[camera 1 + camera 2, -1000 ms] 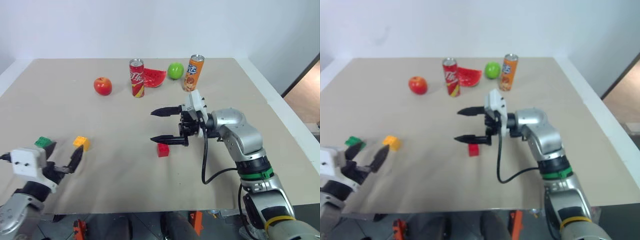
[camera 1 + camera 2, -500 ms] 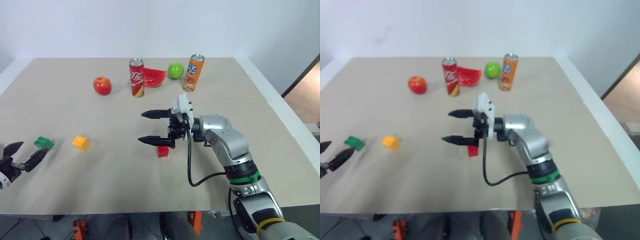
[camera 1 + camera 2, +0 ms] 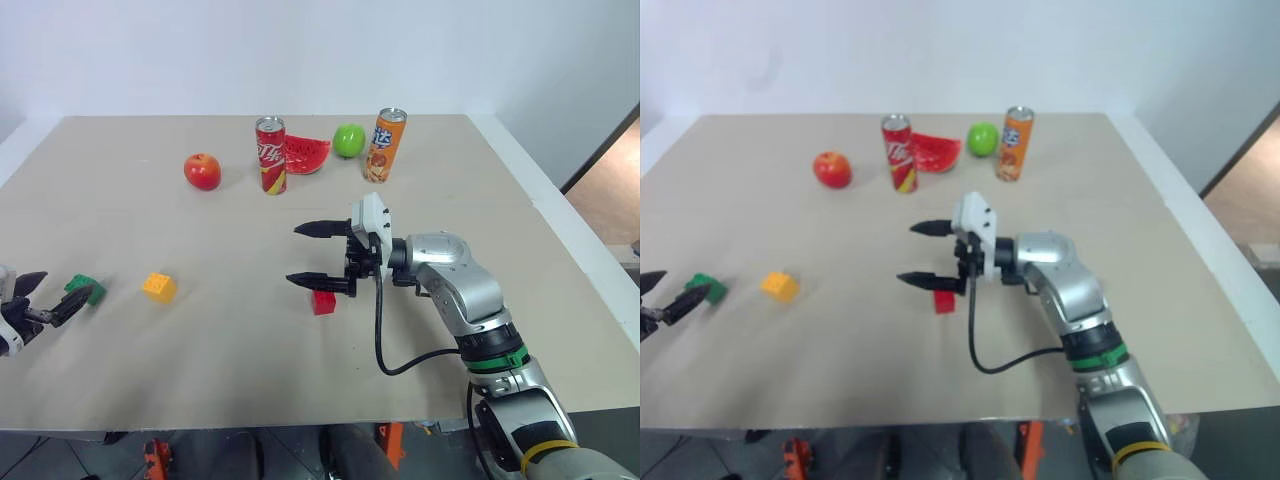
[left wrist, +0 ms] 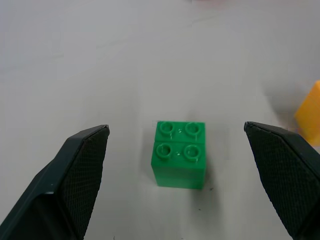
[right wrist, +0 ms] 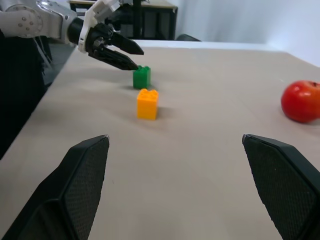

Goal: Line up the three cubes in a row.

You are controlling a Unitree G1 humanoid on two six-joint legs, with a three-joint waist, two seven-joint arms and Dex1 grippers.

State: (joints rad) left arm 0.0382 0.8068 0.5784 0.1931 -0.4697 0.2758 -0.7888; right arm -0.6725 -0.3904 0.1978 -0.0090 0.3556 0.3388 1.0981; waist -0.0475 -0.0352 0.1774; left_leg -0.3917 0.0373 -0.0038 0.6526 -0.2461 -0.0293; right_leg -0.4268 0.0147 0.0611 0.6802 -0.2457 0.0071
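Fingers of my left gripper (image 4: 177, 150) stand wide apart with nothing held, the green cube (image 4: 179, 160) on the table (image 3: 250, 360) between them, near its left edge. My right gripper (image 3: 318, 255) is spread just as wide (empty too), pointing left above the red cube (image 3: 322, 301), mid-table. Between green and red sits the yellow-orange cube (image 3: 159, 287), nearer the green. Far back stand two cans (image 3: 271, 155), two apples (image 3: 202, 171) and a watermelon slice (image 3: 307, 155).

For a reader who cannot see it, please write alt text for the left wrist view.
A small green plastic studded cube sits on the beige table, centred between the two open black fingers of the left gripper, untouched. An edge of the yellow-orange plastic cube shows beside it.
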